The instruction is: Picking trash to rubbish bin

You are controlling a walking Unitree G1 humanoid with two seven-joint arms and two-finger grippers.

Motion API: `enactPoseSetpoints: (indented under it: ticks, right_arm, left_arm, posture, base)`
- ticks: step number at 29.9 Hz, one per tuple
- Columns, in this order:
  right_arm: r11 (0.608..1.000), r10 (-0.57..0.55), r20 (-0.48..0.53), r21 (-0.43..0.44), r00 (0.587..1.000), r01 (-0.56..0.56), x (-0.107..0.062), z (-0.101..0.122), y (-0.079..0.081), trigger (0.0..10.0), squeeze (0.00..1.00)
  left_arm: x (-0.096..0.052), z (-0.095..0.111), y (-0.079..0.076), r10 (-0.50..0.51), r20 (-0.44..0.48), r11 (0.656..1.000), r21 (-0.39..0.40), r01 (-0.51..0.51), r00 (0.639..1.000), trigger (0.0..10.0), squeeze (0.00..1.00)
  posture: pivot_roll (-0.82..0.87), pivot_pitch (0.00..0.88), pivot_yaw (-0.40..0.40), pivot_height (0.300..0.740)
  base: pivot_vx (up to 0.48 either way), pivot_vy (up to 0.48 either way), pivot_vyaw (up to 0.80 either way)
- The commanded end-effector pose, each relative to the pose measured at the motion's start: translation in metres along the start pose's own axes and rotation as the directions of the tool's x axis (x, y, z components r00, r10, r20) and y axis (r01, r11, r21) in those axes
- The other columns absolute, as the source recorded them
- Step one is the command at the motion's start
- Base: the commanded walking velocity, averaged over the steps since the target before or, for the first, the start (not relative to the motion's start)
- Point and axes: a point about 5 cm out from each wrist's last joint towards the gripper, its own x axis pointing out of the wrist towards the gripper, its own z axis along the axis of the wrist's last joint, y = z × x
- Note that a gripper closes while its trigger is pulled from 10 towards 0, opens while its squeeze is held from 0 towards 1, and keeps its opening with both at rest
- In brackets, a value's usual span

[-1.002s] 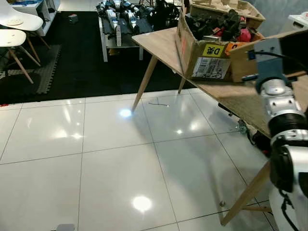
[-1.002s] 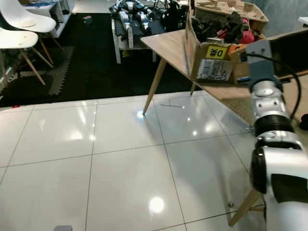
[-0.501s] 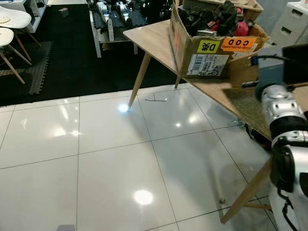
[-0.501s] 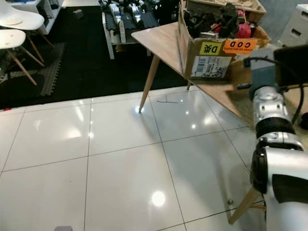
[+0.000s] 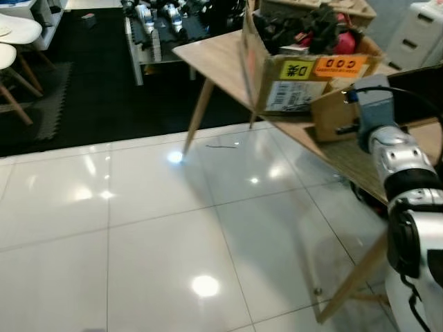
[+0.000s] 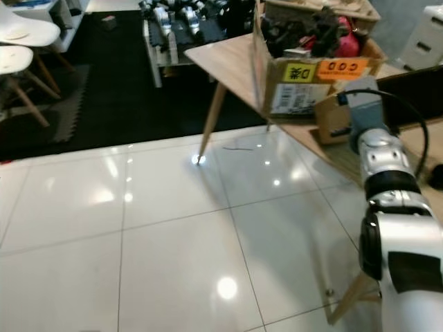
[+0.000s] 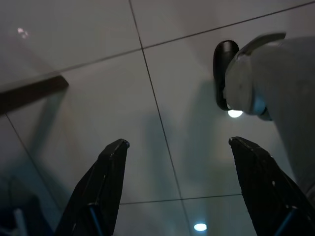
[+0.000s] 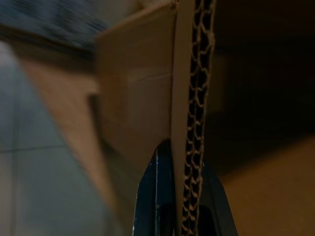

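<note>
1. The left gripper (image 7: 174, 172) hangs low over the shiny white floor (image 5: 138, 228). Its two black fingers (image 7: 106, 182) are spread wide apart, with nothing between them.
2. The right arm (image 5: 405, 180) reaches up and forward along the wooden table (image 5: 214, 55) on the robot's right.
3. The right gripper (image 8: 179, 206) is squeezed onto a piece of cardboard (image 8: 189, 98). The wavy edge of the cardboard sits tight between the two fingers.
4. From the head, that small cardboard box (image 5: 332, 114) is up at the end of the right arm, over the table top.
5. Just behind it on the table stands a big cardboard box (image 5: 304, 66) full of dark and red things, with yellow and orange stickers.
6. Far back there is a black mat (image 5: 90, 90), white chairs (image 6: 21, 48) and a low rack (image 5: 149, 31) of dark things.
</note>
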Motion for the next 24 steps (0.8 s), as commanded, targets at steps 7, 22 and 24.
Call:
enactPoseSetpoints:
  ticks: [7,22,24]
  right_arm:
    - [0.999,0.036,0.022,-0.012,0.999,-0.036,-0.002,0.008,-0.008,10.0,0.00]
    - [0.962,0.268,0.065,0.027,0.961,-0.271,-0.002,0.016,0.020,10.0,0.00]
    - [0.938,0.339,0.071,0.044,0.938,-0.343,-0.002,0.018,0.028,10.0,0.00]
  left_arm:
    - [0.001,0.004,-0.003,0.001,0.002,1.000,-0.003,-0.001,1.000,10.0,0.00]
    - [0.002,0.007,-0.003,-0.003,0.014,1.000,0.009,0.003,1.000,10.0,0.00]
    - [0.002,0.008,-0.003,-0.006,0.015,1.000,0.012,0.006,1.000,10.0,0.00]
  posture:
    - [0.02,0.113,-0.031,0.740]
    - [0.02,0.103,-0.036,0.740]
    - [0.02,0.103,-0.036,0.740]
  base:
    - [0.162,0.000,-0.55]
    - [0.000,0.000,0.00]
    - [0.000,0.000,0.00]
